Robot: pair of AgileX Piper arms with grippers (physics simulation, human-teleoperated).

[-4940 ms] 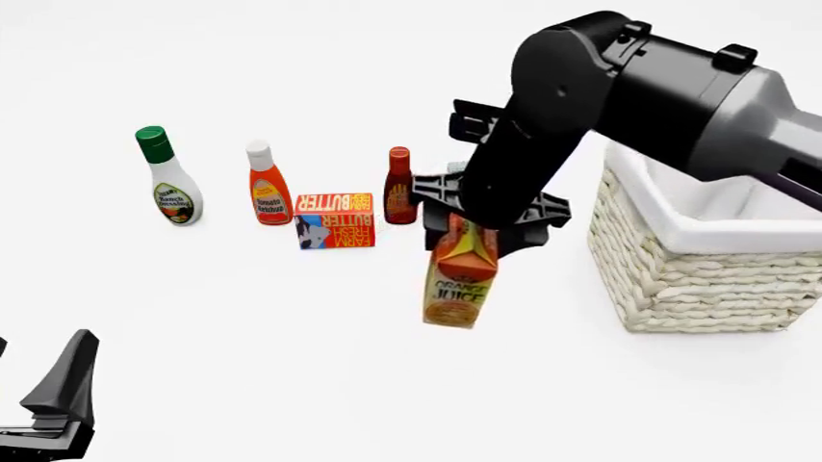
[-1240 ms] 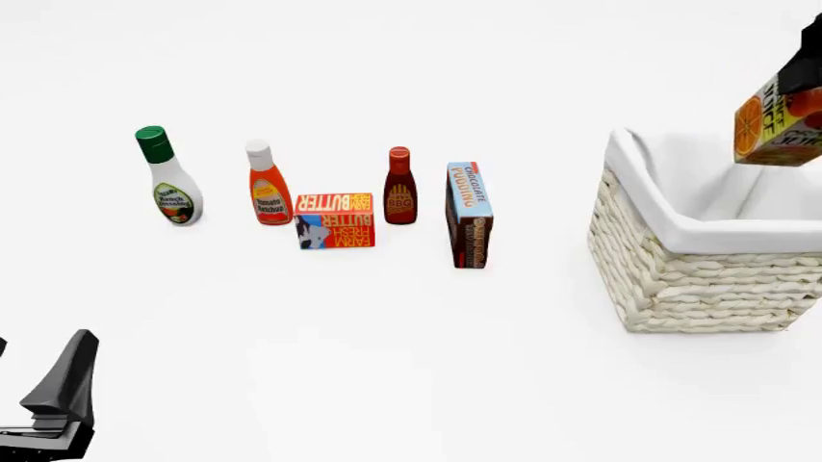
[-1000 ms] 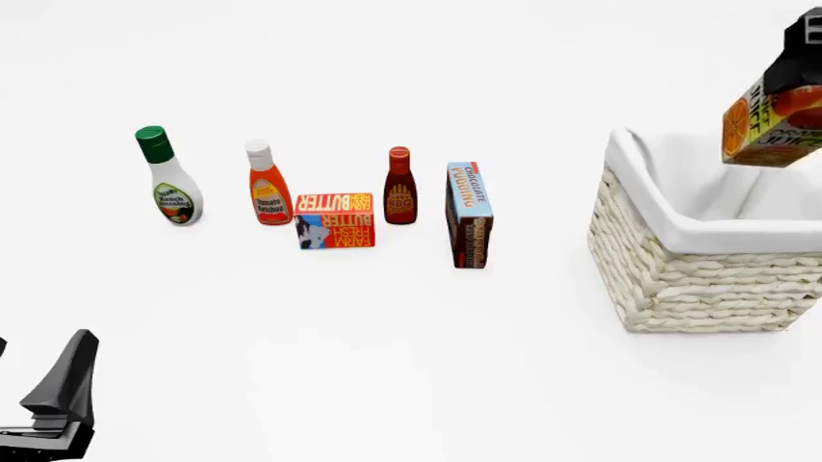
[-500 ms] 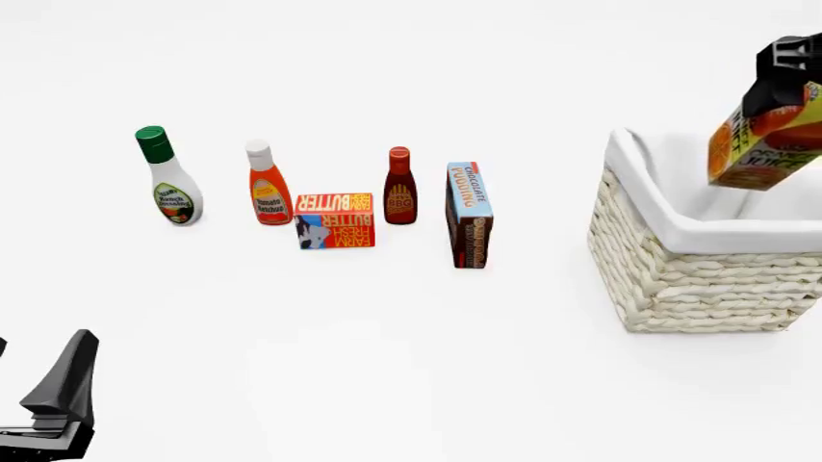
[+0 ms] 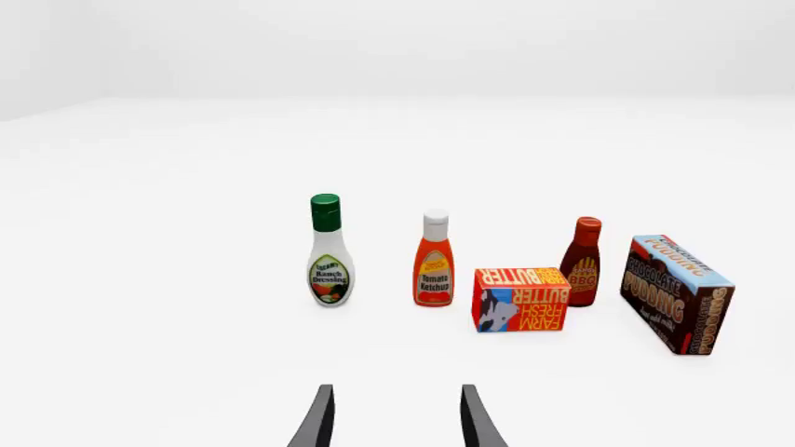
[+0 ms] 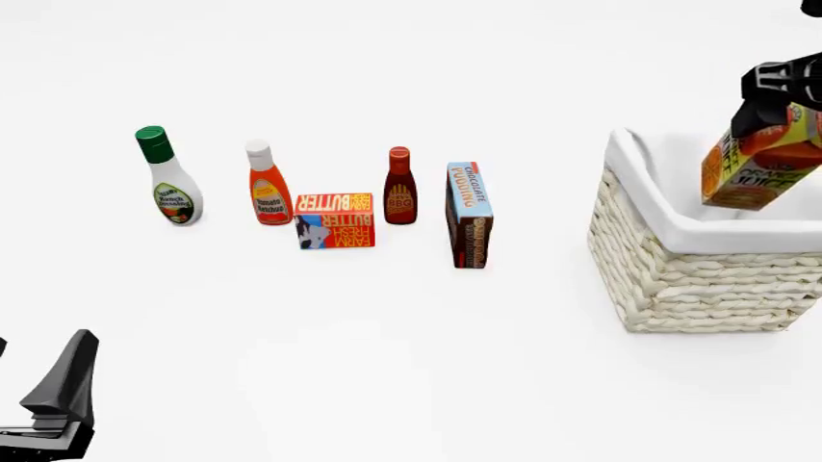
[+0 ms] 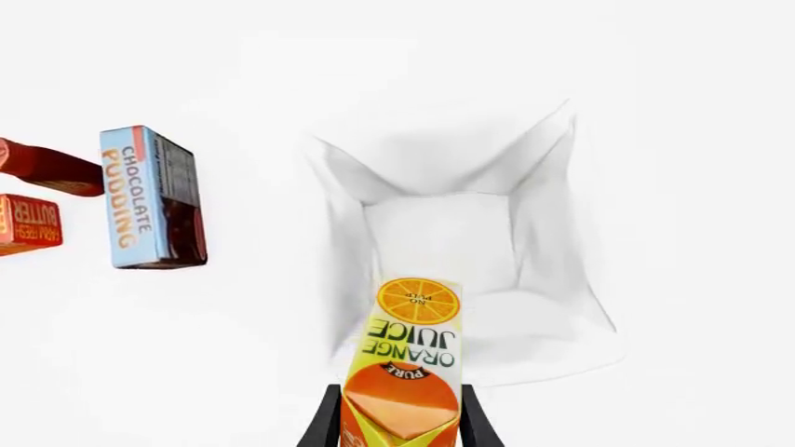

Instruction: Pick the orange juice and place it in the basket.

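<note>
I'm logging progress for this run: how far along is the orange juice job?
Done: the orange juice is off the table, gripped in the right claw. In hand: it hangs tilted above the basket, over the open lining in the right wrist view. Left: lower it inside and release. The left claw sits open, holding nothing.

A ranch dressing bottle [image 6: 168,182] with a green cap is standing at the far left of a row on the white table [image 6: 385,366]. To its right, a ketchup bottle [image 6: 268,188] is standing upright, with a butter box [image 6: 335,220] sitting just in front. A dark BBQ sauce bottle [image 6: 399,191] and an upright chocolate pudding box [image 6: 469,215] are completing the row.
</note>
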